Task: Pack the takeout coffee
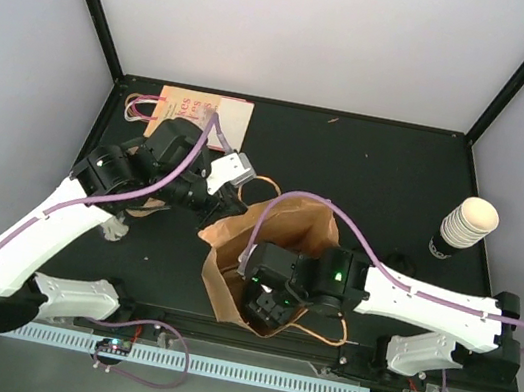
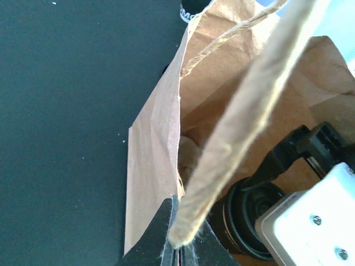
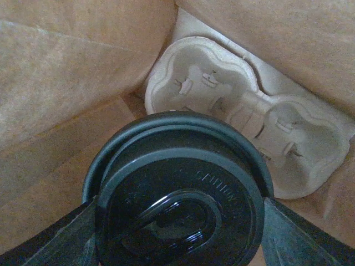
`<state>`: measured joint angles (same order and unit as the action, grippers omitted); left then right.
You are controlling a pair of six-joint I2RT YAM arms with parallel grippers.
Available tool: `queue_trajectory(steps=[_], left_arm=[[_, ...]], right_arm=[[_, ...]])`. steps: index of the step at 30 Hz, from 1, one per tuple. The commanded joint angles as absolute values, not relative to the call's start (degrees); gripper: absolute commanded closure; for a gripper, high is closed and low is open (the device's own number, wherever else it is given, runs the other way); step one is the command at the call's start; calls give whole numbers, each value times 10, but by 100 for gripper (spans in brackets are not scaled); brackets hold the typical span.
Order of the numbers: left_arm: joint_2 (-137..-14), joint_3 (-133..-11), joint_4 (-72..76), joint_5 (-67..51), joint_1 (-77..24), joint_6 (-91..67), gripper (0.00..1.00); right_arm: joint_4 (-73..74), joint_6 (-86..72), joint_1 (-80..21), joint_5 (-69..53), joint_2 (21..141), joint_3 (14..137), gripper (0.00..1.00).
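- Right wrist view: the coffee [image 3: 177,188] is down inside the bag [image 3: 66,83], close to the tray [image 3: 222,94] at the bottom. We cannot tell if it touches the tray.
- The right gripper [image 3: 180,235] has its jaws spread wide, one on each side of the coffee. It holds the coffee by its sides, up by the black lid.
- The left gripper [image 2: 178,252] has its jaws pressed tight on a rope handle [image 2: 244,116]. This holds the bag's mouth open.
- We think the coffee is light but easy to squash. The paper wall is soft, and the lid could pop off. If it is full, it can spill when tipped.
- We would hold it by the sides near the top, where the rim makes it stiff, and keep it straight up.
- We count one coffee, one tray, one open bag with two handles, one flat bag [image 1: 195,115] far left, and one cup stack [image 1: 464,228] far right.
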<state>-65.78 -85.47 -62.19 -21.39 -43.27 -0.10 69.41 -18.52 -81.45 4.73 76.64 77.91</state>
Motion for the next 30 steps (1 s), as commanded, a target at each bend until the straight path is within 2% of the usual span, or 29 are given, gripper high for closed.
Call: queue_trajectory(steps=[1, 25, 30], left_arm=[[-637, -860, -588, -238, -440, 29, 98], [-610, -819, -557, -281, -478, 69, 98], [-611, -825, -555, -248, -481, 66, 98]], right_arm=[[688, -183, -826, 62, 779, 760, 41], [668, -195, -868, 222, 798, 743, 41], [666, -212, -834, 182, 802, 766, 40]])
